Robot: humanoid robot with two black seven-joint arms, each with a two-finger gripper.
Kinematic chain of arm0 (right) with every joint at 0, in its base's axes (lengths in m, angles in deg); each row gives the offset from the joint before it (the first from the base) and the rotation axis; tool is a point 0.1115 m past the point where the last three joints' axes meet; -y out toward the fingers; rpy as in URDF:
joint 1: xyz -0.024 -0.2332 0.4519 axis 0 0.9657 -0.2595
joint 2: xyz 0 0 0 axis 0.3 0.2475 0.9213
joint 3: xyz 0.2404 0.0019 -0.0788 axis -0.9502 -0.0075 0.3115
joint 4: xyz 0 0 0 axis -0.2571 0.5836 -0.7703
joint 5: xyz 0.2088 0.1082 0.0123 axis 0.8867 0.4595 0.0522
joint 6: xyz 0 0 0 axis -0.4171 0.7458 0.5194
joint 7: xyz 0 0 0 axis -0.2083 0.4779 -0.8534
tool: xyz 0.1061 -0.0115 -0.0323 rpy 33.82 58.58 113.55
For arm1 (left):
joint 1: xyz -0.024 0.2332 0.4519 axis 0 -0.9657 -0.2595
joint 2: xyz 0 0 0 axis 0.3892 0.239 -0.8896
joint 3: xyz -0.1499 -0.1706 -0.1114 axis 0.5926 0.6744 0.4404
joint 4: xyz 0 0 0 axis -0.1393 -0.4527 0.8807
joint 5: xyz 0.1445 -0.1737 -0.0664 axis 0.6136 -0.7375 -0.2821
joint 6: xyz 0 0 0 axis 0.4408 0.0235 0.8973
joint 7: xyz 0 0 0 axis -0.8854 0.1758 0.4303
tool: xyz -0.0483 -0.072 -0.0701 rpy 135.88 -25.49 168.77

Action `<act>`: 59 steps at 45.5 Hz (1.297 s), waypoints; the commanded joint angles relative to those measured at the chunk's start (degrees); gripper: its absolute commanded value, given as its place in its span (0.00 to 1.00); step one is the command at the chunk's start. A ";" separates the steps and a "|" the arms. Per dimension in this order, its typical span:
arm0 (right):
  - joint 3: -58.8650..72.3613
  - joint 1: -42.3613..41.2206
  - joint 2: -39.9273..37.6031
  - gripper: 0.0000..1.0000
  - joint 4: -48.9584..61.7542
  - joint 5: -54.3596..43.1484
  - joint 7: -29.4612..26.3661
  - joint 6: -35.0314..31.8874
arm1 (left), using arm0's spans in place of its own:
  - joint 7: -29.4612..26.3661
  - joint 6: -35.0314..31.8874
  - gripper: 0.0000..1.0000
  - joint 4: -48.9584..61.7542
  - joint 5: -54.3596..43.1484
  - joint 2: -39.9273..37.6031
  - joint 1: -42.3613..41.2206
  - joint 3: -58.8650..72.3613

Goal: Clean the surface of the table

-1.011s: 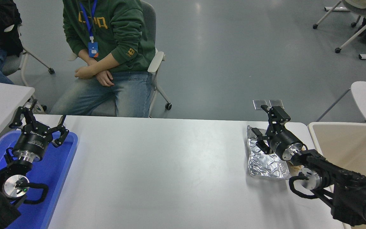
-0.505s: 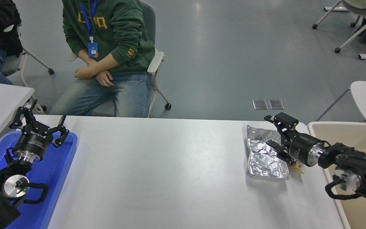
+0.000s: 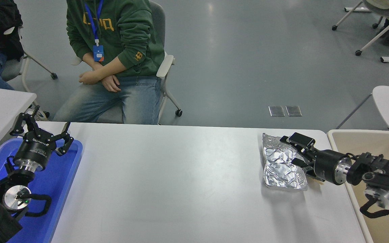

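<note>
Currently the worktop surface fills the lower centre of the head view, a plain white top with rounded corners, bare over most of its width.

Right arm: it enters from the right edge and lies low and nearly level, pointing left. The right tool sits at the right-hand edge of a crumpled sheet of silver foil. Its fingers are spread apart, one at the foil's far right corner and the other lower, over the foil's right edge. Whether either finger touches the foil cannot be told. Nothing is gripped between them.

Foil: it lies flat on the worktop near the far right corner, with its long side running away from the camera. A crumpled tan wad lies just beside its near right corner, partly hidden under the wrist of the arm.

Left arm: it is parked at the lower left. The left tool points level, away from the camera, with its fingers splayed wide and empty, above a blue plastic tray at the worktop's left end.

Surroundings: a beige bin stands against the worktop's right end. A person in a green hooded top sits on a chair beyond the far edge, hands resting in the lap.
</note>
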 commanded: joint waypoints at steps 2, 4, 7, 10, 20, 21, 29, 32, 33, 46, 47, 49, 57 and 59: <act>7.83 -4.13 0.04 1.00 2.07 -6.07 -0.94 0.34 | 0.00 -0.01 1.00 0.00 0.00 0.00 0.02 0.00; 8.80 -4.48 0.30 1.00 2.25 -6.16 -0.94 0.34 | 0.00 -0.01 1.00 0.00 0.00 0.00 -0.07 0.00; 9.94 -4.92 0.91 1.00 2.34 -6.16 -1.21 0.25 | 0.00 -0.01 1.00 0.00 0.00 0.00 0.02 0.00; 11.09 -5.10 1.70 1.00 2.51 -6.51 -1.30 0.25 | 0.00 0.07 1.00 0.00 0.00 0.00 0.02 0.00; 13.81 -5.27 4.25 1.00 3.83 -8.97 -2.97 0.25 | 0.00 -0.01 1.00 0.00 0.00 0.00 -0.07 0.00; 14.16 -5.27 4.60 1.00 4.09 -8.97 -3.05 0.25 | 0.00 -0.01 1.00 0.00 0.00 0.00 -0.07 0.00; 16.36 -5.27 8.56 1.00 7.87 -9.33 -3.32 0.25 | 0.00 0.07 1.00 0.00 0.00 0.00 -0.07 0.00; 16.80 -5.27 9.53 1.00 9.28 -9.24 -3.23 0.07 | 0.00 -0.01 1.00 0.00 0.00 0.00 0.01 0.00; 16.80 -5.27 9.53 1.00 9.46 -9.33 -3.23 0.07 | 0.00 -0.01 1.00 0.00 0.00 0.00 0.02 0.00; 16.80 -4.31 9.97 0.99 12.18 -13.27 -3.23 -0.36 | 0.00 -0.01 1.00 0.00 0.00 0.00 0.02 0.00; 16.89 -4.05 10.49 0.99 12.79 -14.24 -3.23 -0.45 | 0.00 -0.01 1.00 0.00 0.00 0.00 0.02 0.00; 17.41 -3.87 10.50 0.99 13.15 -14.69 -3.23 -0.45 | 0.00 -0.01 1.00 0.00 0.00 0.00 0.02 0.00; 19.26 -3.69 10.58 0.99 14.82 -14.78 -3.05 -0.54 | 0.00 -0.01 1.00 0.00 0.00 0.00 -0.07 0.00; 19.44 -3.69 10.58 0.99 14.82 -14.78 -3.05 -0.54 | 0.00 -0.01 1.00 0.00 0.00 0.00 0.02 0.00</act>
